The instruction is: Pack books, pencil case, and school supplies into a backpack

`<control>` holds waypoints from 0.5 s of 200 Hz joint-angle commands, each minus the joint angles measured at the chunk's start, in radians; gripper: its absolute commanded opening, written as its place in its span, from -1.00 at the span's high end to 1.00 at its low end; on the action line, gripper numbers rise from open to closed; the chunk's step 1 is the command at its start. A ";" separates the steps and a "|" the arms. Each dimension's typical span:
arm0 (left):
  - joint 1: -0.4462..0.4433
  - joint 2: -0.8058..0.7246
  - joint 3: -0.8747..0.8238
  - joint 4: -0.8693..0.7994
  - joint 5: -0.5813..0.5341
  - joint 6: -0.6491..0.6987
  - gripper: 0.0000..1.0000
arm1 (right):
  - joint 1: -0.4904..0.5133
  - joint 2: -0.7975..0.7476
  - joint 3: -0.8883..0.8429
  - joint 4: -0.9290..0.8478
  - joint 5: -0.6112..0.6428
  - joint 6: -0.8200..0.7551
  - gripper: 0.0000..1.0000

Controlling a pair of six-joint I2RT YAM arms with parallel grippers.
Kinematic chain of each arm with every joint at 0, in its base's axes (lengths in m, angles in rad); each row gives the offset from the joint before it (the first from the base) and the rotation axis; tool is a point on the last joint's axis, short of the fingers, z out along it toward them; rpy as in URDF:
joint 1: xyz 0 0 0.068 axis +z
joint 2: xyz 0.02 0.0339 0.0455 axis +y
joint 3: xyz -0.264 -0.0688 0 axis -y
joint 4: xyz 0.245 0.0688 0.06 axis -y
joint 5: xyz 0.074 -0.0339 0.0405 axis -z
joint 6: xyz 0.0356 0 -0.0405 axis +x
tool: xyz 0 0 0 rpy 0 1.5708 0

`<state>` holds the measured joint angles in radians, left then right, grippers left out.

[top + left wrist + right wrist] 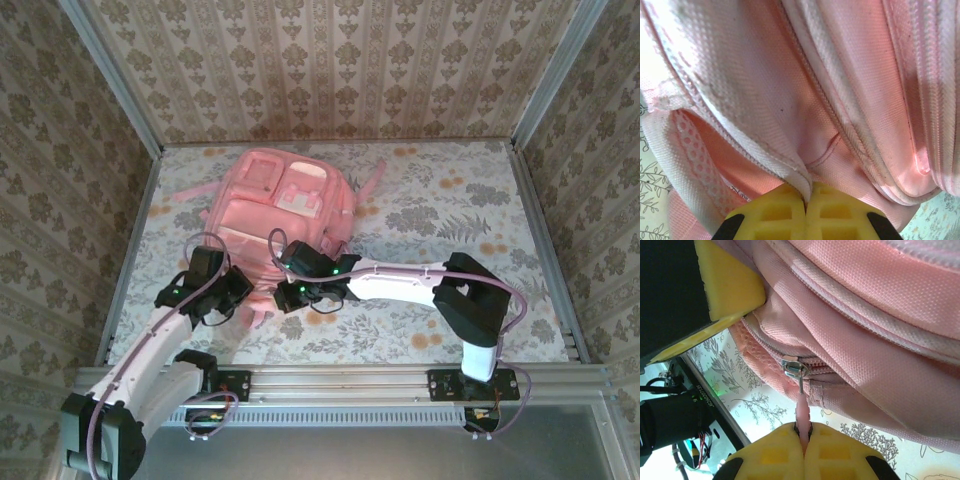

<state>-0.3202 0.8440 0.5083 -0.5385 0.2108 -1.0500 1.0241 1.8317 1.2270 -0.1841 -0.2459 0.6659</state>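
Observation:
The pink backpack (285,205) lies flat on the table at centre left, pockets up. My left gripper (238,292) is at its near left corner, and in the left wrist view it (806,200) is shut on a fold of the backpack's pink fabric edge (799,177). My right gripper (284,285) is at the near edge, just right of the left one. It (804,437) is shut on the pink zipper pull (802,412), which hangs from a metal slider (794,367) on a partly open zipper. Books, pencil case and school supplies are hidden or out of view.
A floral tablecloth (450,215) covers the table, with open room to the right of the backpack. Wallpapered walls (330,70) enclose three sides. A metal rail (340,380) runs along the near edge. The left gripper's yellow pad (730,285) is close above the zipper.

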 commanded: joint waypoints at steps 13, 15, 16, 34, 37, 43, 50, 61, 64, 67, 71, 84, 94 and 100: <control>0.006 -0.029 0.068 -0.021 -0.068 0.024 1.00 | -0.009 -0.056 -0.032 -0.085 0.065 -0.013 1.00; 0.006 -0.031 0.069 -0.022 -0.068 0.024 1.00 | -0.009 -0.057 -0.033 -0.085 0.067 -0.013 1.00; 0.006 -0.032 0.070 -0.022 -0.068 0.024 1.00 | -0.009 -0.057 -0.034 -0.086 0.068 -0.013 1.00; 0.007 -0.042 0.083 -0.035 -0.068 0.022 1.00 | -0.008 -0.070 -0.042 -0.098 0.097 -0.014 1.00; 0.007 -0.044 0.085 -0.039 -0.068 0.021 1.00 | -0.009 -0.073 -0.045 -0.099 0.102 -0.014 1.00; 0.007 -0.046 0.090 -0.042 -0.070 0.021 1.00 | -0.009 -0.076 -0.050 -0.100 0.110 -0.013 1.00; 0.009 -0.051 0.095 -0.047 -0.071 0.023 1.00 | -0.009 -0.079 -0.054 -0.101 0.115 -0.013 1.00; 0.010 -0.055 0.099 -0.053 -0.071 0.022 1.00 | -0.008 -0.083 -0.062 -0.101 0.125 -0.008 1.00; 0.010 -0.058 0.101 -0.055 -0.071 0.022 1.00 | -0.008 -0.085 -0.065 -0.101 0.127 -0.006 1.00; 0.010 -0.058 0.103 -0.056 -0.071 0.022 1.00 | -0.009 -0.087 -0.067 -0.101 0.132 -0.006 1.00; 0.010 -0.061 0.105 -0.056 -0.071 0.023 1.00 | -0.009 -0.089 -0.070 -0.100 0.137 -0.006 1.00; 0.012 -0.066 0.106 -0.063 -0.070 0.024 1.00 | -0.012 -0.099 -0.084 -0.097 0.150 -0.006 1.00; 0.012 -0.072 0.107 -0.067 -0.071 0.023 1.00 | -0.018 -0.106 -0.093 -0.094 0.153 -0.006 1.00; 0.012 -0.074 0.105 -0.069 -0.071 0.025 1.00 | -0.023 -0.109 -0.100 -0.092 0.154 -0.006 1.00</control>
<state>-0.3202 0.7982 0.5667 -0.6060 0.2089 -1.0500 1.0229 1.7638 1.1706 -0.1909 -0.1551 0.6582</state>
